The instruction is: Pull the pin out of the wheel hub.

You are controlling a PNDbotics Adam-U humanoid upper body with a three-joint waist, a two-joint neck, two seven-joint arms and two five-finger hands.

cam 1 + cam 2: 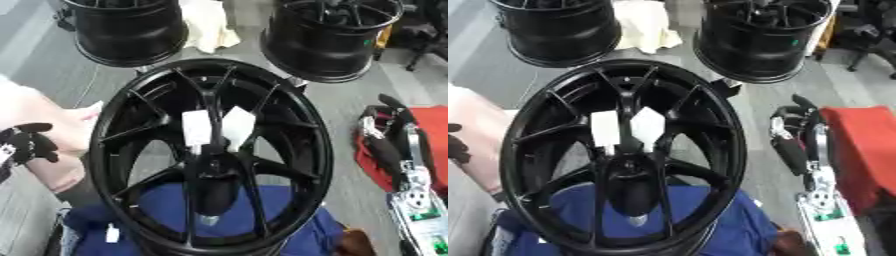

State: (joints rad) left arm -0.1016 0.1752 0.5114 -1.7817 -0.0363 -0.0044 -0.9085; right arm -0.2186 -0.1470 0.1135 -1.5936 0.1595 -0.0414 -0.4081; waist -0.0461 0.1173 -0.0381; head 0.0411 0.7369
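Note:
A large black wheel (210, 155) stands tilted in the middle, its spokes meeting at the dark hub (212, 162). Two white tags (217, 127) hang on the spokes just above the hub. I cannot make out a pin; only a small pale bit (208, 220) shows low inside the rim. My left hand (28, 142) shows black at the left edge, apart from the rim. Off to the right, my right hand (791, 145) rests open with its fingers pointing up, holding nothing.
A blue cloth (302, 230) lies under the wheel. Two more black rims (131, 30) (328, 37) stand at the back with a cream cloth (206, 25) between them. A pale pink sleeve or arm (39, 117) lies beside the left rim. Something red (859, 145) lies far right.

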